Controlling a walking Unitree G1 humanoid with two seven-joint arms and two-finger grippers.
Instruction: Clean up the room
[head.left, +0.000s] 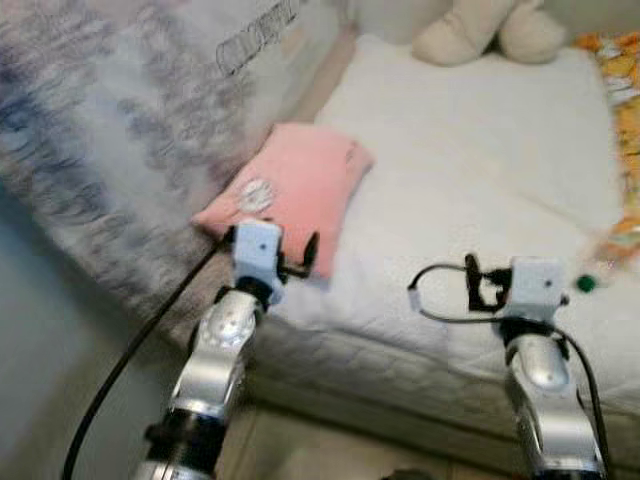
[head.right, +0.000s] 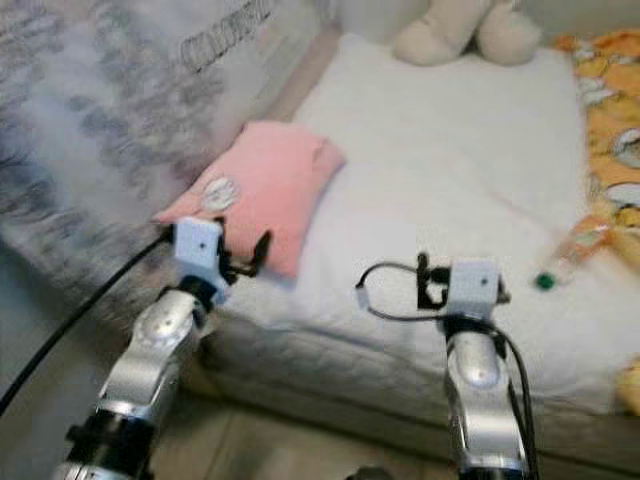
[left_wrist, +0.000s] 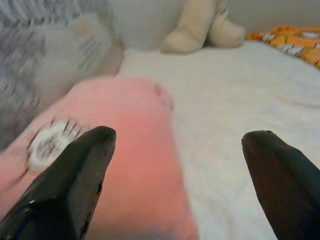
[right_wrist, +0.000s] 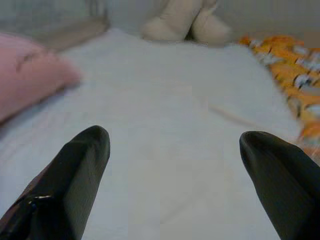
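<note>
Pink pillow (head.left: 290, 190) lies on the white mattress (head.left: 470, 190) near its left edge, beside a grey patterned blanket (head.left: 110, 130) heaped on the left; we see it as soft, puffy, roughly rectangular, with a small round white patch (head.left: 255, 195) on its near end. Left gripper (left_wrist: 175, 165) hangs just before the pillow's near end, fingers (left_wrist: 75, 180) spread wide with nothing between them; in its wrist view one finger overlaps the pillow by the white patch, but we cannot tell if it touches. In the left eye view we see that gripper (head.left: 300, 262) at the mattress edge with a black cable running down from its white wrist block. Right gripper (right_wrist: 175, 175) is also wide apart and holds nothing, over bare white sheet near the front edge of the mattress; we see its fingers (right_wrist: 75, 170) as long, black and glossy. Mattress surface looks quilted and slightly wrinkled. A cream plush toy (head.left: 490, 30) sits at the far end of the bed, only its rounded legs in view. An orange patterned cloth (head.left: 625, 110) lies along the right side of the mattress. A small green thing (head.left: 586, 283) sits near the right arm, too blurred for us to identify
</note>
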